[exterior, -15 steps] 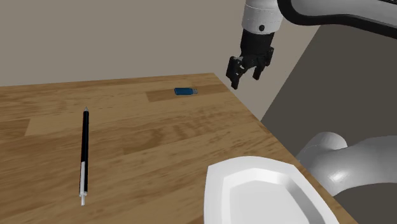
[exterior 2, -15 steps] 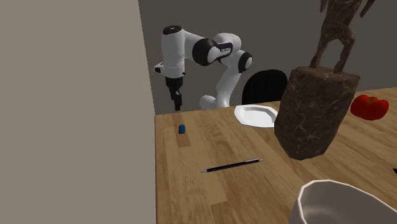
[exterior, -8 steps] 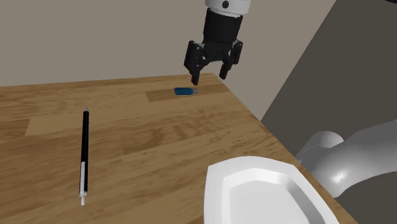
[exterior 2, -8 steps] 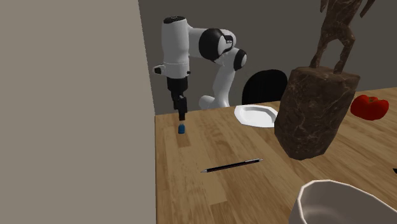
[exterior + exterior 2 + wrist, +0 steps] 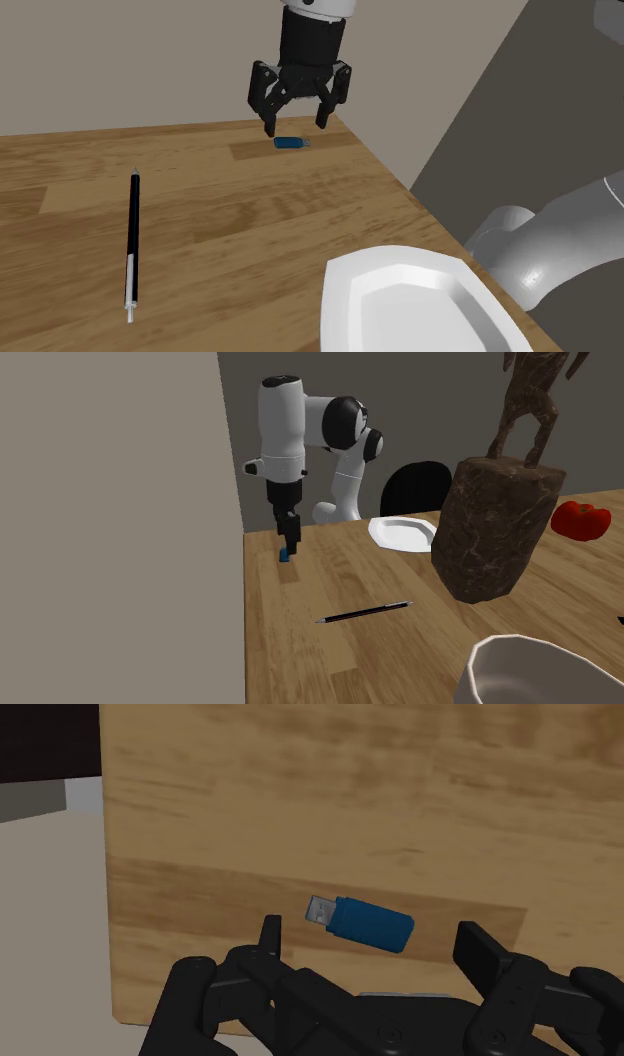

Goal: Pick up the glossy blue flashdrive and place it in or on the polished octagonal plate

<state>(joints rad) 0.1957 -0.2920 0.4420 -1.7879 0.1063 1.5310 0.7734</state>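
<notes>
shoulder view: gripper [image 5: 296, 128] hanging fingers-down over the far end of the table [image 5: 230, 225], just above the drive [image 5: 291, 143]
gripper state: released, fingers [image 5: 270, 939] standing well apart, gripping nothing
drive: blue w/ a silver plug, lying flat on a darker strip of the wood, near the table's far corner
wrist view: drive lying between the two fingertips, tilted a bit across the gap, plug end pointing twd the table's side edge; bare wood showing on both sides of it, so nothing touching it
plate [image 5: 400, 290]: white, angular rim, sitting at the table's near edge by the arm [image 5: 560, 250], well apart from the drive
pen [image 5: 132, 240]: black w/ a white end, lying on the shoulder view's left, well apart from drive & plate
second ext view: gripper pointing straight down beside a beige wall [image 5: 110, 522], its tip partly covering the drive
other stuff: brown statue [image 5: 495, 522] standing close to that cam, red thing [image 5: 580, 519] sitting behind it, white bowl [image 5: 530, 672] sitting at the bottom right
</notes>
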